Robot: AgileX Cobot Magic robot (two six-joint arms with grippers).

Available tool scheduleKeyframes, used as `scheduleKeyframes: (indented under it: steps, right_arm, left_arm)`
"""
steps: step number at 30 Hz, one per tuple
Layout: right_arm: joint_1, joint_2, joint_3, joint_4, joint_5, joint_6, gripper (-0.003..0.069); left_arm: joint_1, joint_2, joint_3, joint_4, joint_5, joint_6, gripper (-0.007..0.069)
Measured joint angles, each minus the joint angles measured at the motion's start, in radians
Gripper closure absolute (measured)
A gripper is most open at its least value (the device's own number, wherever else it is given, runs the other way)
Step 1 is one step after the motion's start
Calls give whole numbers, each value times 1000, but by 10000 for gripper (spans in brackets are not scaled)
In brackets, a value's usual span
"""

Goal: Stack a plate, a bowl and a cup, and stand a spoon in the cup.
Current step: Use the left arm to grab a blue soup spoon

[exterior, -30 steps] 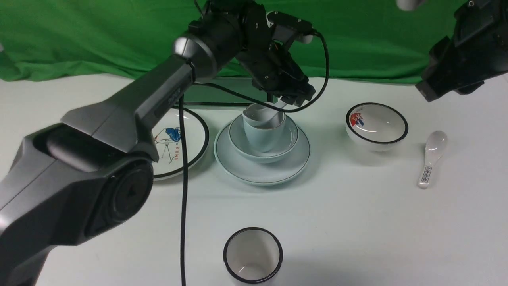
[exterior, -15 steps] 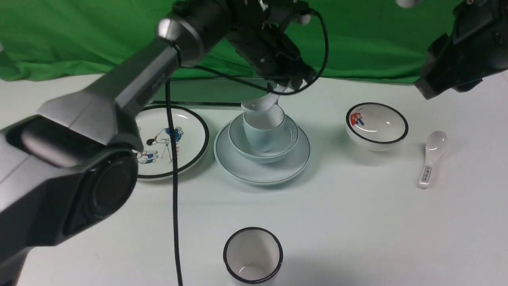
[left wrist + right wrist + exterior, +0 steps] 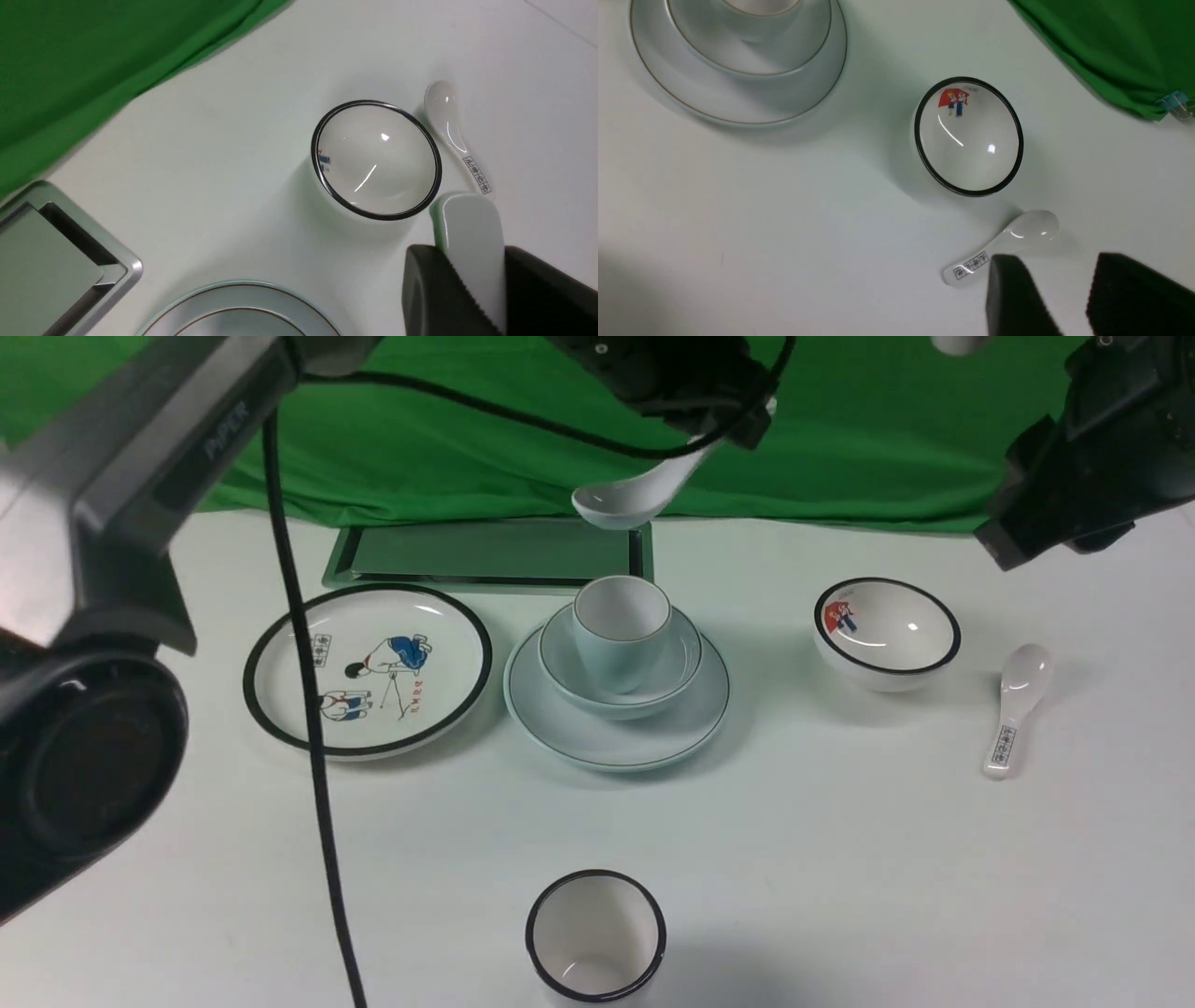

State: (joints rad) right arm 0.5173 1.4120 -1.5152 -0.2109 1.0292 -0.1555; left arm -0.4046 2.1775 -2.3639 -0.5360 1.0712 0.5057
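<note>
The pale plate (image 3: 560,733) sits mid-table with the plain wide bowl (image 3: 677,663) on it and the small handleless cup (image 3: 621,635) upright in the bowl. The cup is empty. High above it hangs the plain white spoon (image 3: 616,504), bowl end down and tilted. My left gripper (image 3: 724,429) is shut on its handle. In the left wrist view the spoon's handle (image 3: 472,224) is clamped between the dark fingers of the left gripper (image 3: 472,261). My right gripper (image 3: 1057,261) hovers open and empty over the table at the right.
A black-rimmed cartoon plate (image 3: 364,667) lies left of the stack. A small black-rimmed bowl (image 3: 887,630) and a printed spoon (image 3: 1013,705) lie to its right. A black-rimmed cup (image 3: 595,933) stands near the front edge. A metal tray (image 3: 485,553) lies behind, before the green cloth.
The left gripper has closed on the spoon's handle and risen, lifting the spoon out of the cup to well above it. The right arm has stayed put.
</note>
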Motion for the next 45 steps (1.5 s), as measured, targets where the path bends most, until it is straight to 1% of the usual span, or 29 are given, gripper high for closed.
scheduleKeyframes:
  steps: [3, 7, 9, 12, 13, 15, 16, 19, 20, 21, 23, 24, 25, 26, 27, 28, 29, 30, 31, 32, 34, 35, 37, 38, 40, 41, 42, 43, 45]
  right_arm:
    - [0, 0, 0, 0, -1, 0, 382]
    - [0, 0, 0, 0, -11, -1, 382]
    - [0, 0, 0, 0, -17, -1, 382]
    - [0, 0, 0, 0, -19, -1, 382]
    - [0, 0, 0, 0, -19, -1, 382]
    - [0, 0, 0, 0, -19, -1, 382]
    - [0, 0, 0, 0, -19, -1, 382]
    - [0, 0, 0, 0, -19, -1, 382]
    - [0, 0, 0, 0, -19, -1, 382]
    - [0, 0, 0, 0, -19, -1, 382]
    - [0, 0, 0, 0, -19, -1, 382]
    - [0, 0, 0, 0, -19, -1, 382]
    - [0, 0, 0, 0, -19, -1, 382]
    - [0, 0, 0, 0, -19, -1, 382]
    - [0, 0, 0, 0, -20, -1, 382]
    - [0, 0, 0, 0, -23, -1, 382]
    - [0, 0, 0, 0, -27, -1, 382]
    - [0, 0, 0, 0, -30, -1, 382]
    - [0, 0, 0, 0, -30, -1, 382]
    - [0, 0, 0, 0, -36, -1, 382]
    - [0, 0, 0, 0, -40, 0, 382]
    - [0, 0, 0, 0, -41, 0, 382]
    - [0, 0, 0, 0, -41, 0, 382]
    - [0, 0, 0, 0, -41, 0, 382]
    - [0, 0, 0, 0, -42, 0, 382]
    - [0, 0, 0, 0, -43, 0, 382]
    - [0, 0, 0, 0, -49, 0, 382]
    - [0, 0, 0, 0, -49, 0, 382]
    - [0, 0, 0, 0, -50, 0, 382]
  left_arm:
    - [36, -47, 24, -9, 5, 18, 536]
    - [85, -112, 24, -23, 54, 21, 536]
    - [115, -179, 63, -43, 76, 21, 536]
    - [120, -249, 145, -45, 72, 24, 536]
    - [118, -293, 207, -45, 63, 24, 536]
    - [114, -397, 366, -46, -10, 38, 536]
    - [114, -406, 381, -48, -20, 44, 536]
    - [113, -583, 675, -92, -313, 128, 536]
    - [113, -633, 771, -129, -411, 167, 536]
    - [112, -669, 848, -182, -548, 228, 536]
    - [89, -737, 1042, -410, -863, 353, 536]
    - [69, -749, 1111, -529, -1028, 389, 536]
    - [43, -749, 1164, -649, -1211, 392, 536]
    - [33, -744, 1196, -692, -1308, 376, 536]
    - [29, -742, 1203, -714, -1327, 371, 536]
    - [24, -721, 1242, -745, -1408, 322, 536]
    - [24, -701, 1251, -721, -1414, 275, 536]
    - [24, -671, 1250, -643, -1381, 183, 536]
    - [24, -666, 1249, -624, -1373, 183, 536]
    - [13, -636, 1229, -445, -1320, 57, 536]
    - [2, -604, 1208, -242, -1286, -63, 536]
    - [-5, -587, 1194, -117, -1282, -127, 536]
    - [-7, -559, 1179, 119, -1313, -247, 536]
    - [-7, -552, 1178, 171, -1332, -273, 536]
    - [-6, -533, 1174, 323, -1397, -352, 536]
    - [-6, -524, 1173, 368, -1435, -379, 536]
    - [-6, -511, 1173, 439, -1486, -432, 536]
    - [-6, -508, 1173, 439, -1495, -432, 536]
    - [-6, -478, 1173, 547, -1596, -551, 536]
